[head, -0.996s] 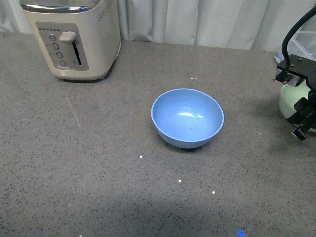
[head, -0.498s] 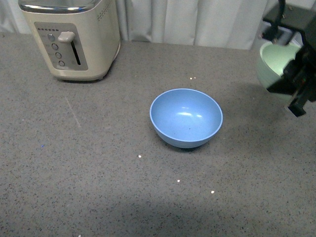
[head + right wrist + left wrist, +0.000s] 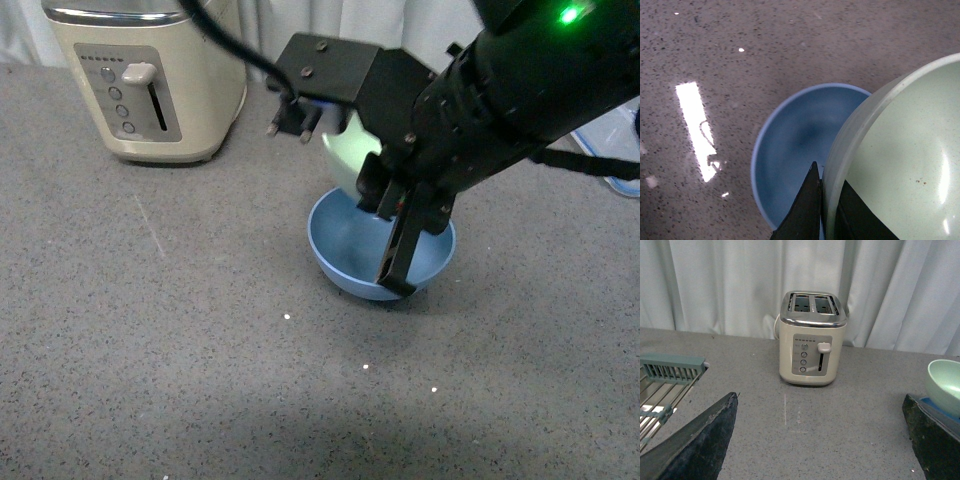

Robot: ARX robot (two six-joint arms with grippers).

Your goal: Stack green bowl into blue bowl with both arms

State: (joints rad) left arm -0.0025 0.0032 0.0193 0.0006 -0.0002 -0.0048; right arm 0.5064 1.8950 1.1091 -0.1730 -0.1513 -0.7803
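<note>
The blue bowl (image 3: 345, 250) stands upright on the grey counter, partly hidden behind my right arm. My right gripper (image 3: 390, 215) is shut on the rim of the green bowl (image 3: 350, 150) and holds it tilted just above the blue bowl's far side. In the right wrist view the fingers (image 3: 807, 207) pinch the green bowl's (image 3: 900, 155) rim, with the blue bowl (image 3: 795, 150) below. My left gripper (image 3: 820, 440) is open and empty above the counter. From it the green bowl (image 3: 945, 385) shows at the edge, over a sliver of the blue bowl (image 3: 935, 402).
A cream toaster (image 3: 150, 75) stands at the back left, also in the left wrist view (image 3: 812, 337). A wire rack (image 3: 665, 385) lies off to one side. White curtains (image 3: 730, 285) hang behind the grey counter (image 3: 150, 330).
My right arm has swung left from the right edge, carrying the green bowl up off the counter and over the blue bowl. The blue bowl has stayed in place.
</note>
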